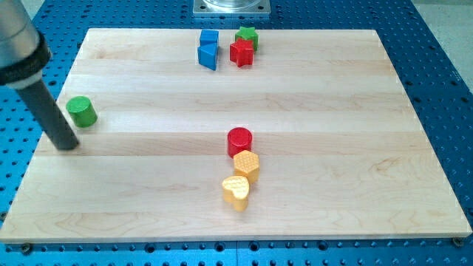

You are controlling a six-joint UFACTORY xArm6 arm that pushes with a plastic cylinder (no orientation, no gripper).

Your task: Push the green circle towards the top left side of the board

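- No fingers on this rig, so nothing to open, close or clamp; I end in a plain dark rod.
- My tip [68, 145] sits on the counter [325, 96] near its left edge, just below and to the view's left of the green circle [81, 111].
- Tip is close beside it with a thin strip of wood showing between them; contact: cannot tell for sure, looks apart.
- Green circle: short cylinder standing upright, round face up, axis vertical. Round, so no heading or long axis in plan.
- It is at the view's left, about mid-height of the board, well apart from every other block.
- Top centre cluster: blue cube [209, 38] above a blue wedge-like block [208, 55], the two touching; red star [241, 52] just to the right, green star [247, 35] behind it.
- Centre chain running down: red cylinder [239, 140], orange hexagon [246, 164], yellow heart [236, 191], each touching the next.
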